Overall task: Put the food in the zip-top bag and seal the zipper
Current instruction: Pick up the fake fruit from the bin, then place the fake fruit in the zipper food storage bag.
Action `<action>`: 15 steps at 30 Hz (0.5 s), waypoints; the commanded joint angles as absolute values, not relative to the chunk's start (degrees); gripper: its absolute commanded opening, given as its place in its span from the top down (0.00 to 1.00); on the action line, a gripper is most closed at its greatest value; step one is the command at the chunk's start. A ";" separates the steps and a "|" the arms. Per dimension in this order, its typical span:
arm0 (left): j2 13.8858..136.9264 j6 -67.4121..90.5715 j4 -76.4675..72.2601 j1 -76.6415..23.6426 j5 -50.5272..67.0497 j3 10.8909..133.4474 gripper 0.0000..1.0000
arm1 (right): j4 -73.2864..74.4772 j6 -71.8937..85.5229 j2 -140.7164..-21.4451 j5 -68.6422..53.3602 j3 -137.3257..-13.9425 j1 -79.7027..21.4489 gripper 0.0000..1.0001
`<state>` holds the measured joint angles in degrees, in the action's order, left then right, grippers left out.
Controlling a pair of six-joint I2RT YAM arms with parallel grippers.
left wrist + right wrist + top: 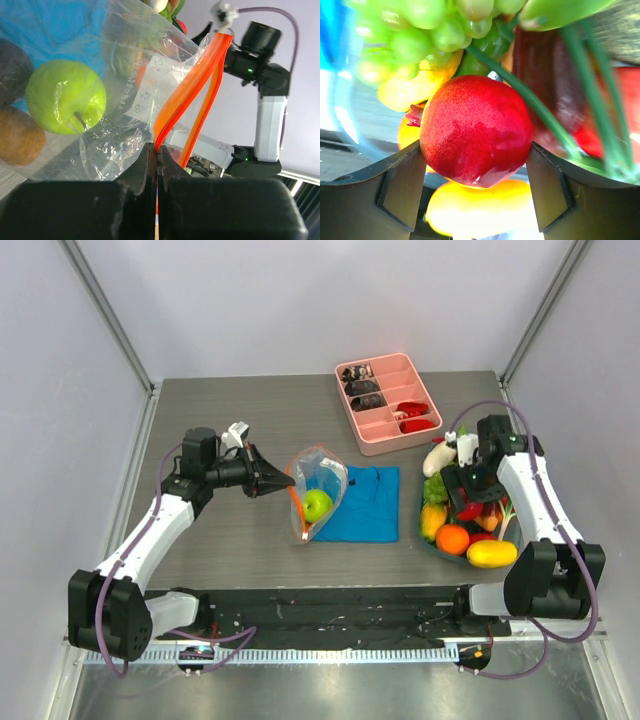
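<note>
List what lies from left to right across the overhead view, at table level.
First the left gripper, shut on the orange strip → clear bag holding a green apple → blue cloth → heap of toy food. Left out, overlapping others: pink tray and right gripper, closed on a red fruit.

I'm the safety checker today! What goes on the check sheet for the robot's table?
Surface: grey wood-grain table.
Job's things: zip-top bag with its zipper unsealed and a green apple inside; food pile on the right.
Clutter: blue cloth by the bag; pink tray at the back.
Grippers: left gripper pinches the zipper; right gripper closed on a red pomegranate.
Cables: purple cable on each arm.
Surroundings: pale walls, metal posts.
</note>
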<state>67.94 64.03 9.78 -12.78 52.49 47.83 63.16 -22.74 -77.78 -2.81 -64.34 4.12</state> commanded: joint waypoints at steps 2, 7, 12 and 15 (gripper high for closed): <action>67.06 63.46 9.49 -12.92 53.09 48.43 1.00 | 73.90 -24.87 -73.65 -8.95 -79.85 3.96 0.49; 67.32 63.19 9.49 -12.92 52.73 48.51 1.00 | 79.19 -26.37 -76.46 -24.92 -93.41 0.02 0.50; 67.94 61.97 11.33 -13.01 52.56 50.62 1.00 | 71.31 -20.31 -82.34 -25.58 -108.18 -19.12 0.49; 68.29 60.65 13.70 -12.92 52.56 52.20 1.00 | 68.47 -19.86 -86.47 -24.08 -115.47 -29.42 0.46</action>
<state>68.07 63.24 11.51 -12.78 52.42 48.34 72.53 -22.26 -82.63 -21.43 -107.28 -19.90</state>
